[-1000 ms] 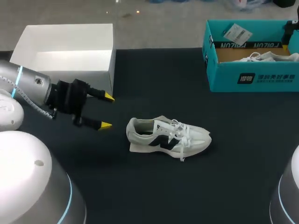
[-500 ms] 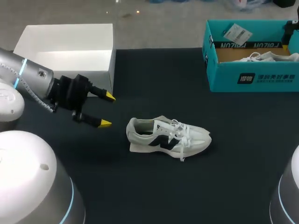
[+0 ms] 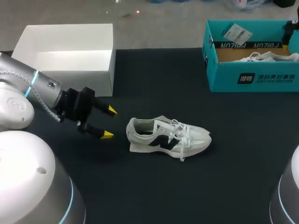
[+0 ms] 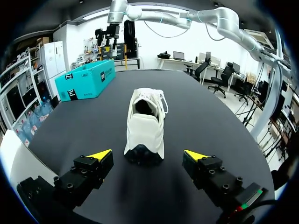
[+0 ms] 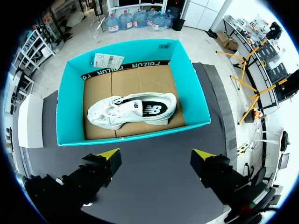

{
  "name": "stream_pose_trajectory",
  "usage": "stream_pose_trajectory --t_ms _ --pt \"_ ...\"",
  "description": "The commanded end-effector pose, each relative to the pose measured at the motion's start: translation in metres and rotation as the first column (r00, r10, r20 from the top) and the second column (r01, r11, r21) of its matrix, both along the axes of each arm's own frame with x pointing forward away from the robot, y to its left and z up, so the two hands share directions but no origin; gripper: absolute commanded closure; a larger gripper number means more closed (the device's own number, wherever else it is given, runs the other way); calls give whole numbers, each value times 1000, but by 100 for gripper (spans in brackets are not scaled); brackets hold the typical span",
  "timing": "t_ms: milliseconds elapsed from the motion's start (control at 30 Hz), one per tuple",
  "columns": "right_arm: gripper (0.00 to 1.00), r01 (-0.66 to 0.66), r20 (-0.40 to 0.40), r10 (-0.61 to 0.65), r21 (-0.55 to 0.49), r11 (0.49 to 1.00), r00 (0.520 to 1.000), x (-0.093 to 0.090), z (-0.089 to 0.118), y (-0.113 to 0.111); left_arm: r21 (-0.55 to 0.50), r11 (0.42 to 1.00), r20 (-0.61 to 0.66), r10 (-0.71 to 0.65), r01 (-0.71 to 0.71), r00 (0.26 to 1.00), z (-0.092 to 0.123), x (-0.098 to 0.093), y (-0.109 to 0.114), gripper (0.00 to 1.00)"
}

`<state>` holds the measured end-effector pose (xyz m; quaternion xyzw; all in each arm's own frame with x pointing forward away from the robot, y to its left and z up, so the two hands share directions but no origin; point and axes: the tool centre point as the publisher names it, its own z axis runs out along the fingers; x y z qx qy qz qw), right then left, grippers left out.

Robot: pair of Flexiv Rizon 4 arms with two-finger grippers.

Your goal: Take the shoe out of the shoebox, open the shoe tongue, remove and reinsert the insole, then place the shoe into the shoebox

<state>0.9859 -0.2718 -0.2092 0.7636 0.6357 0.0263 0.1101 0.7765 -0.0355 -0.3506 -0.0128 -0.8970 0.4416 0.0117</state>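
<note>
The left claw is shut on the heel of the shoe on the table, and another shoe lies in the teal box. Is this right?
Not quite. The left claw is open, not touching the heel of the shoe, as the left wrist view shows. The other shoe does lie in the teal box.

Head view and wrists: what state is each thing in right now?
shoe: upright on its sole, laced, ungrasped.
teal shoebox: open, second shoe inside.
second shoe: upright on its sole.
white box: open.
left gripper: jaws open.
right gripper: jaws open.
</note>
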Motion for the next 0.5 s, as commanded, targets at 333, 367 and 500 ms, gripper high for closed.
stream_pose_trajectory --t_ms 333,367,500 --pt "0 1 2 -1 -1 1000 1000 0 0 0 -54 998 14 -31 32 999 -47 19 -26 0" --pt "0 1 2 -1 -1 1000 1000 0 0 0 -51 998 13 -32 32 999 -49 19 -27 0" --pt "0 1 2 -1 -1 1000 1000 0 0 0 -56 998 12 -13 14 1000 -58 22 -31 0"
